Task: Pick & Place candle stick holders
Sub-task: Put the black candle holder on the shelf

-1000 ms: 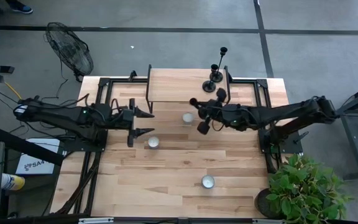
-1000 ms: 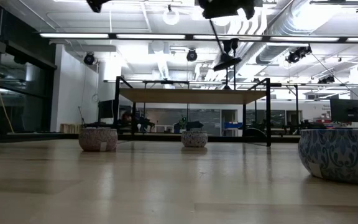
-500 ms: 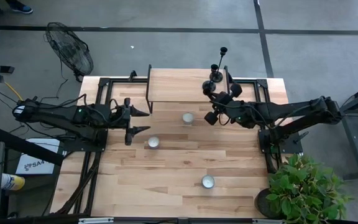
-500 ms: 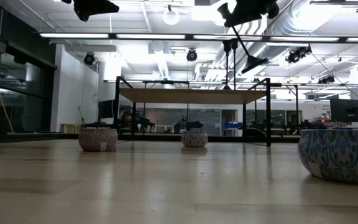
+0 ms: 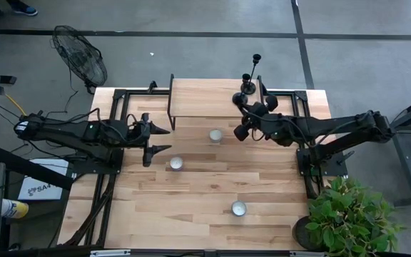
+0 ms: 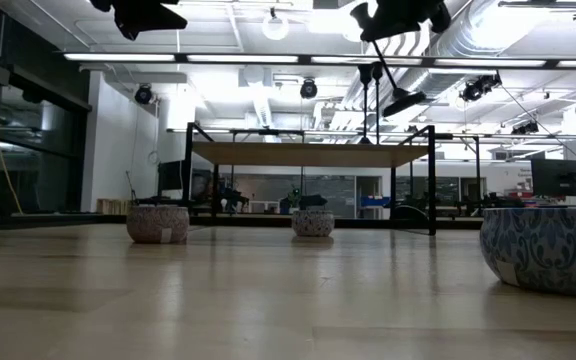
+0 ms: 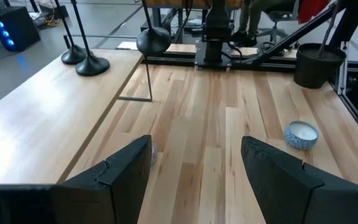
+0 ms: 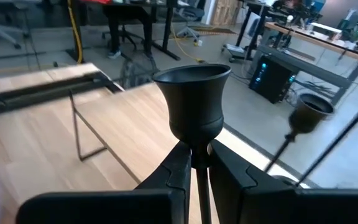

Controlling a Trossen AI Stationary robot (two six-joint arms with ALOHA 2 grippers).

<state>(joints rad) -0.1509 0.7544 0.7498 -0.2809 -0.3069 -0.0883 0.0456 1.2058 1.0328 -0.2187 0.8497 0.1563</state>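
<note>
the right pincer [image 5: 250, 120], clamped on a candlestick [image 8: 191, 106], has carried it from the shelf's front edge to just beside the two candlesticks [image 5: 249, 84] on the shelf [image 5: 198, 96], nearly placing it; the left pincer [image 5: 155, 138] waits open.
</note>
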